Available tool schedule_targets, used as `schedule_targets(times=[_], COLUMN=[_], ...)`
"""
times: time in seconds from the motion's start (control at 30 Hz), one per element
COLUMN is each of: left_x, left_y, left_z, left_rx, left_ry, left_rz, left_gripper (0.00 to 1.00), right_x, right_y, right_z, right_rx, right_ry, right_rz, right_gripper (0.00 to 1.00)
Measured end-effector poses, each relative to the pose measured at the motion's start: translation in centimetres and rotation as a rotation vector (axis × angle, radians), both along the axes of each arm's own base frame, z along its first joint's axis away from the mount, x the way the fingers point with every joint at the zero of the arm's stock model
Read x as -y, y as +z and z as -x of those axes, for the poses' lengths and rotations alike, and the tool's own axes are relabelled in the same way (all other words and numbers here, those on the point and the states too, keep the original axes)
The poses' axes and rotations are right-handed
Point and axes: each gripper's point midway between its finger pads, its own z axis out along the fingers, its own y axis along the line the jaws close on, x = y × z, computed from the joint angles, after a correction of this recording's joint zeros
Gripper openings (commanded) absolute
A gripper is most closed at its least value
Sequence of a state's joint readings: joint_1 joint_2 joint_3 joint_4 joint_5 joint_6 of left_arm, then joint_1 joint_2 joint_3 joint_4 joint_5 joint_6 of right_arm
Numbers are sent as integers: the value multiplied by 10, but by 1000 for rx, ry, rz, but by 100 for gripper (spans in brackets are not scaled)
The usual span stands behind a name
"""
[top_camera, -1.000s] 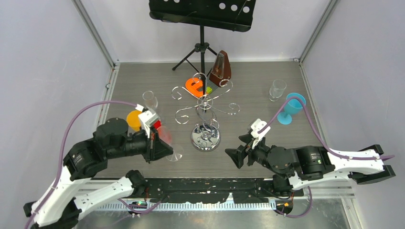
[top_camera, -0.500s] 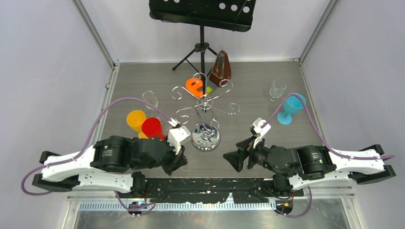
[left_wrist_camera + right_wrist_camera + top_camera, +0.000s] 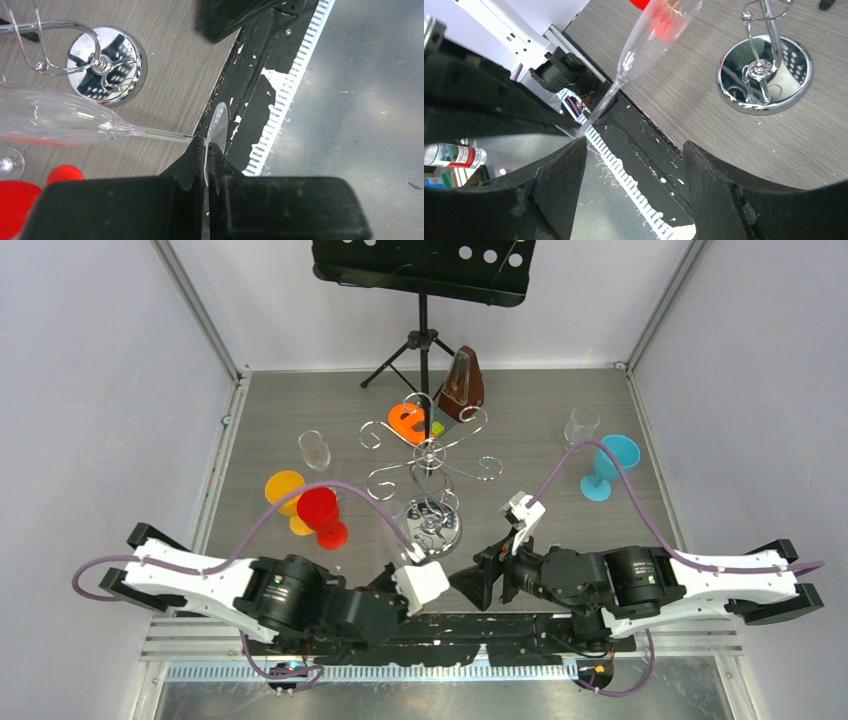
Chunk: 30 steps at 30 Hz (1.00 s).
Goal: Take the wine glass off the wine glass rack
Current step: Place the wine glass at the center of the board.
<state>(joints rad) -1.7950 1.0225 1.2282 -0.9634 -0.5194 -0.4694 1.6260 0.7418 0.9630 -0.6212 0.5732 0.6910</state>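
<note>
Swung to lower centre since earlier, the left claw is pinched on the foot of the wine glass. The right claw is held spread.

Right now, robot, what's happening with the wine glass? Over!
Left gripper shut on wine glass foot. Right gripper open, empty. Glass off the wine glass rack, held sideways. Rack base, red goblet close beside its bowl.
</note>
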Motion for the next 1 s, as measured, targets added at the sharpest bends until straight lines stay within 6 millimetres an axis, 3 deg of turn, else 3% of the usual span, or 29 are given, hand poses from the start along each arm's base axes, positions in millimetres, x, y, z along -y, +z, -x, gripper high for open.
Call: schedule_targets(times=[0.17,0.3,0.73,1.0], left_x=[13,16,30,32], left_y=[-10,-7,-7,-3], left_z=[10,12,33,41], left_rx=[58,77,146,173], left_ry=[-39,-46,-121,-143], left_rz=[-53,-38,-28,-10], left_gripper=[0,0,0,0], right_x=[-10,-17,-43,-55], right_y=[2,2,-22,-33], right_z=[5,10,25,32], right_rx=[-35,-68,-162,-216], right_ry=[11,23,72,92], right_rz=[-34,-61,-41,-41], right_gripper=[75,75,74,65])
